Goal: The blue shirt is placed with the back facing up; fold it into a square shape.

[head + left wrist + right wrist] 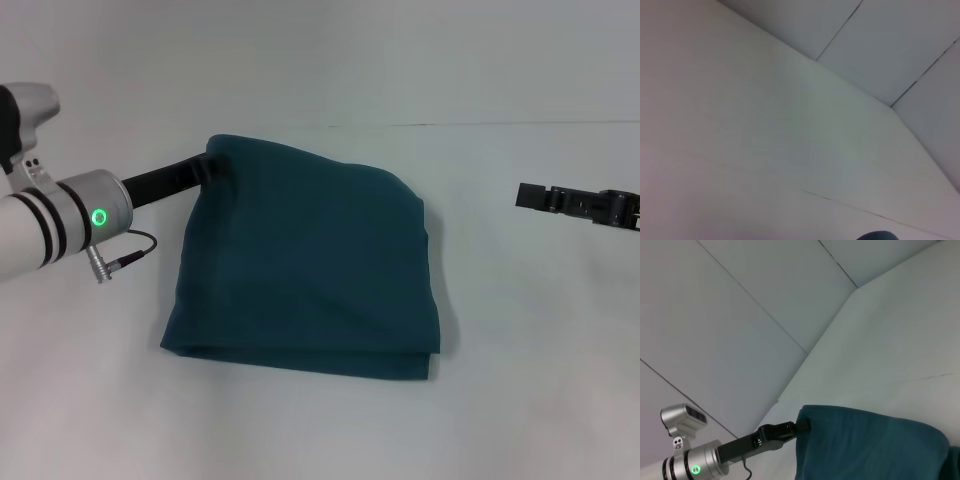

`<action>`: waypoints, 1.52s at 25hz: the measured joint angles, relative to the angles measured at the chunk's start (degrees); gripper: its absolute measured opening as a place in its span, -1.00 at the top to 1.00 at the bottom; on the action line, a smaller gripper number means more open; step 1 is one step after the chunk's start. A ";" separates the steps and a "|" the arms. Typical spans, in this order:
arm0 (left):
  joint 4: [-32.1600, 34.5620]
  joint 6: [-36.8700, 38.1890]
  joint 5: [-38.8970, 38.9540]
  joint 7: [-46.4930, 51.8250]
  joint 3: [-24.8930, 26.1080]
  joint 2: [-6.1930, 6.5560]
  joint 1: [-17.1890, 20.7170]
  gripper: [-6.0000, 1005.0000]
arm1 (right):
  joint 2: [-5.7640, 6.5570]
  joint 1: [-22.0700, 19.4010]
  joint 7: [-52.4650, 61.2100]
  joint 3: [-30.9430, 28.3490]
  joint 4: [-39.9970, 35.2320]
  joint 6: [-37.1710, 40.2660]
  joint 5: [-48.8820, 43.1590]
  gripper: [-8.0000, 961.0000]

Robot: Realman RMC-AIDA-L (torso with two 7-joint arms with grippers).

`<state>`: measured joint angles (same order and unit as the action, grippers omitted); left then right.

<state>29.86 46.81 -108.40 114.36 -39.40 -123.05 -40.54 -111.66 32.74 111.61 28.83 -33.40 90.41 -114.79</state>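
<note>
The left end effector (208, 168) is closed on the far-left corner of the blue shirt (310, 265), pinching the cloth and holding that corner slightly raised. From there the shirt spreads toward the robot as a folded, roughly square bundle lying on the white table (520, 400), layered edges along its near side. The right end effector (525, 196) hovers well apart on the right; whether it is open cannot be told.

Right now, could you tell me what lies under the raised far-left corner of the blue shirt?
The left gripper reaches into that corner of the blue shirt; its fingertips are covered by cloth. Below lies the white table.
</note>
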 joint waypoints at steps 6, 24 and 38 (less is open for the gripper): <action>-0.14 2.52 1.65 0.76 0.04 0.11 0.61 0.80 | 0.26 0.53 -0.18 0.04 0.00 0.04 -0.28 -0.93; -0.42 0.03 4.94 0.37 0.17 -0.78 1.09 0.79 | 0.66 1.07 -0.02 0.81 0.02 0.03 -0.35 -0.92; 2.38 0.72 11.23 -4.01 0.28 -0.82 7.06 0.17 | 0.73 1.01 2.27 1.74 0.17 0.08 -0.34 -0.92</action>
<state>32.24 47.54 -97.17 110.35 -39.12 -123.86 -33.48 -110.93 33.74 113.87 30.57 -33.22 90.49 -115.13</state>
